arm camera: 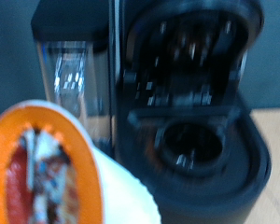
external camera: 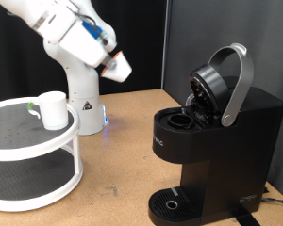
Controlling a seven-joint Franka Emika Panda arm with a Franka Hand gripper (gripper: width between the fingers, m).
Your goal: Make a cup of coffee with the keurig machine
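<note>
- The cup (external camera: 53, 109) stands upright on the top tier of a round white two-tier stand (external camera: 28, 151) at the exterior view's left; nothing shows of its inside from this angle.
- Seen from the stand's centre, the cup sits at about three o'clock, close to the rim.
- A small green mark (external camera: 30, 110) is on the cup's handle, at the cup's nine o'clock.
- The keurig machine (external camera: 212, 151) stands on the brown table (external camera: 123, 160) at the exterior view's right, well apart from the stand.
- Its lid (external camera: 217, 87) is raised, with the silver-grey handle (external camera: 238, 85) arching over it toward one o'clock.
- The pod chamber (external camera: 184, 121) below the lid is open; in the wrist view it appears as a dark round well (arm camera: 189, 147), and no pod can be made out in it, though that picture is blurred.
- The round drip tray (external camera: 170, 201) at the machine's foot carries no cup.
- The wrist view also shows a clear water tank (arm camera: 75, 79) on the machine's side.
- The white arm (external camera: 71, 38) reaches from the exterior view's upper left, its tip pointing down toward the machine at roughly four o'clock, hanging in the air between stand and machine.
- The gripper (external camera: 118, 68) is small there, so I cannot tell how its fingers are set.
- Close in the wrist view sits a blurred white pod with an orange-red top (arm camera: 42, 173), facing the open chamber.
</note>
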